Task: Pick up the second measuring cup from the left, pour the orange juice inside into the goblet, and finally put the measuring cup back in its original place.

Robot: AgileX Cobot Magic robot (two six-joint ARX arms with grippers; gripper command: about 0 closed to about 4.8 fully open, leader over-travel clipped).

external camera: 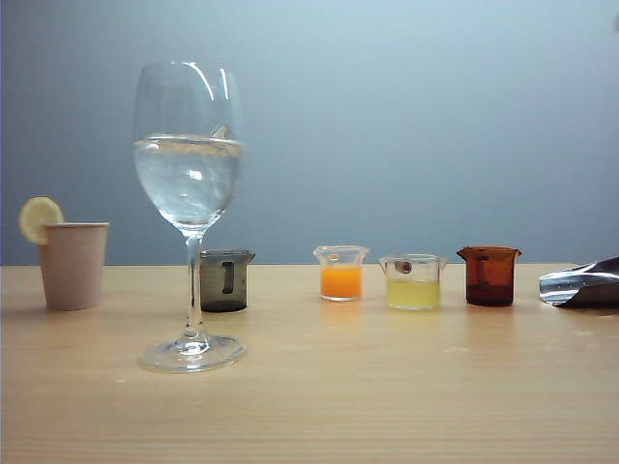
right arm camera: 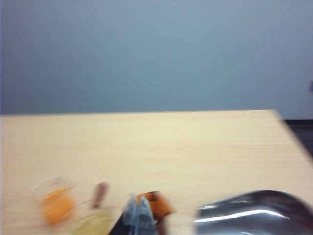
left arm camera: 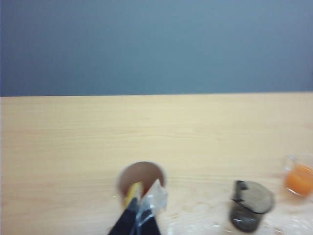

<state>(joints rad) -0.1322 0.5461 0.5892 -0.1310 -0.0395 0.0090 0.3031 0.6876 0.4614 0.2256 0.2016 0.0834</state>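
The second measuring cup from the left (external camera: 340,273) is small and clear and stands on the table, holding orange juice (external camera: 340,281). It also shows as a blurred measuring cup (left arm camera: 299,178) in the left wrist view and as a measuring cup (right arm camera: 56,205) in the right wrist view. The goblet (external camera: 191,213) stands tall at front left, its bowl about half full of clear liquid. My left gripper (left arm camera: 142,204) is shut and empty, hovering short of the paper cup (left arm camera: 142,177). My right gripper (right arm camera: 138,208) is shut and empty, in front of the amber cup (right arm camera: 156,203). Neither gripper shows in the exterior view.
A beige paper cup (external camera: 73,263) with a lemon slice stands far left. A smoky grey cup (external camera: 225,280), a cup of pale yellow liquid (external camera: 413,282) and an amber cup (external camera: 489,275) share the row. A shiny silver object (external camera: 580,285) lies at the right edge.
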